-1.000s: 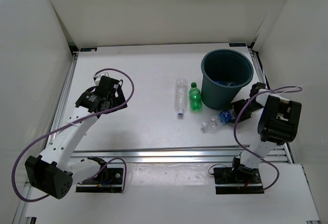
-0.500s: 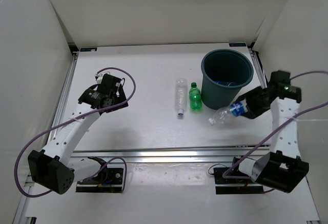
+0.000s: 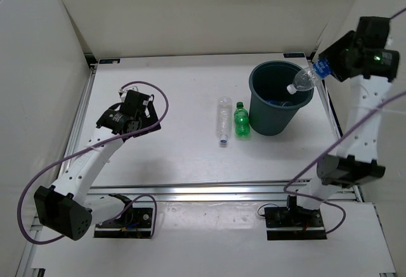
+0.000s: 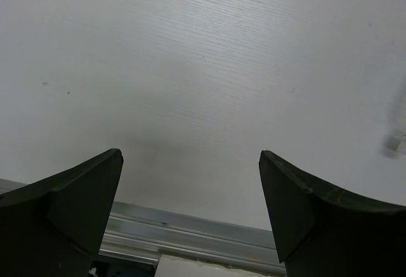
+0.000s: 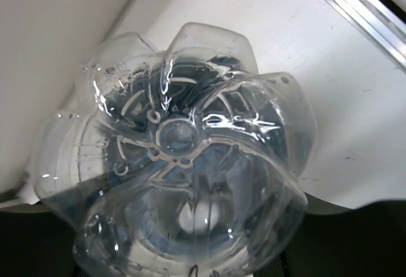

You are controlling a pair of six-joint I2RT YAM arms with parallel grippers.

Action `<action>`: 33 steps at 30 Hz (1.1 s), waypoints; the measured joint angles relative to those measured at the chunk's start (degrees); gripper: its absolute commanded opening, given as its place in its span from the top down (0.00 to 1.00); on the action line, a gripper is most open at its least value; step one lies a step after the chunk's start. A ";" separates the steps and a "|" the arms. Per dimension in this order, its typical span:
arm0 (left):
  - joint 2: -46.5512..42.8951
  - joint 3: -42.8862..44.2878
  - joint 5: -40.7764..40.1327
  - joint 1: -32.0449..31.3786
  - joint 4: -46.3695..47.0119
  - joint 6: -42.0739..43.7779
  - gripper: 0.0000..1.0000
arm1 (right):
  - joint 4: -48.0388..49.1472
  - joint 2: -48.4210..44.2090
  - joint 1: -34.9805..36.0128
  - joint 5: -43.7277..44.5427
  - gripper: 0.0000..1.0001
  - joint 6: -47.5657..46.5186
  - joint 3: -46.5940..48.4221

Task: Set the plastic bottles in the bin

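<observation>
While the right end effector [image 3: 331,66] grips a clear bottle [image 3: 305,78] tilted cap-down over the bin [image 3: 269,116], the left end effector [image 4: 189,163] hangs open above the desk [image 4: 203,55].

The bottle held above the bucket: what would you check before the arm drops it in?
1. Right gripper shut on the held bottle: ok.
2. Cap end over the opening of the bin: ok.
3. Whole bottle within the rim: not ok, its base end shows past the right side.
4. Height above the bin: cannot tell.
5. Left gripper out of the way: ok, open, far left.
6. All bottles binned: not ok, long clear bottle and green bottle sit beside the bin.
</observation>
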 measured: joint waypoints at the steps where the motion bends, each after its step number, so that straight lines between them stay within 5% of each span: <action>1: 0.00 0.00 0.15 0.00 0.22 0.00 0.00 | 0.39 2.38 1.22 1.75 0.70 -1.11 -0.02; 7: 1.57 0.20 1.29 0.00 1.09 0.04 0.00 | 1.79 10.60 9.07 7.96 0.02 -6.97 -2.73; 13: 2.80 0.33 3.32 0.00 1.55 -0.68 0.00 | 3.67 8.55 14.40 10.12 0.00 -11.10 -0.42; 20: 8.37 4.79 6.84 0.35 3.91 -2.01 0.00 | 5.57 -4.07 14.38 10.25 0.00 -10.80 -3.32; 25: 19.69 15.43 12.11 0.68 6.49 -3.26 0.00 | 4.00 -10.86 14.32 8.52 0.00 -8.96 -8.83; 33: 46.69 36.44 25.94 0.55 10.67 -8.48 0.00 | -0.20 -9.62 14.29 2.69 0.00 -7.72 -11.85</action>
